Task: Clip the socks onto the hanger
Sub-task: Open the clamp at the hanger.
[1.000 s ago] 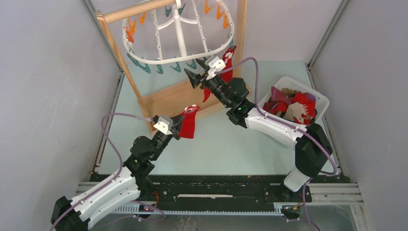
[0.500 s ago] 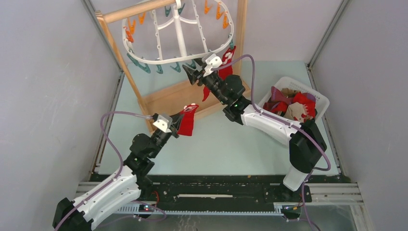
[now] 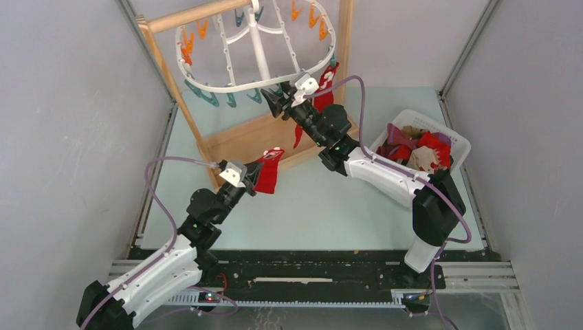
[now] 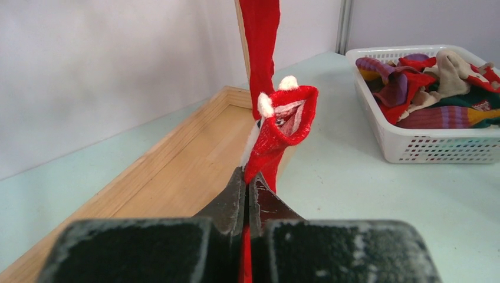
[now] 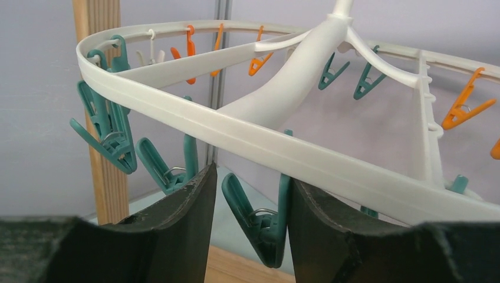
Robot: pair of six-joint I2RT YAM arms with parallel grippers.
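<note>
Left gripper (image 4: 246, 200) clamped tight on a red sock (image 4: 282, 127). Right gripper (image 5: 250, 177) stands part open, jaws straddling a teal clothespin (image 5: 259, 227) under the hanger (image 5: 236, 138) rim.

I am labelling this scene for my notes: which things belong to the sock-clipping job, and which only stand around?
Job: red sock in left claw; hanger; teal clothespin inside right claw; clipped red sock; spare socks.
Only around: wooden stand; white basket.
</note>
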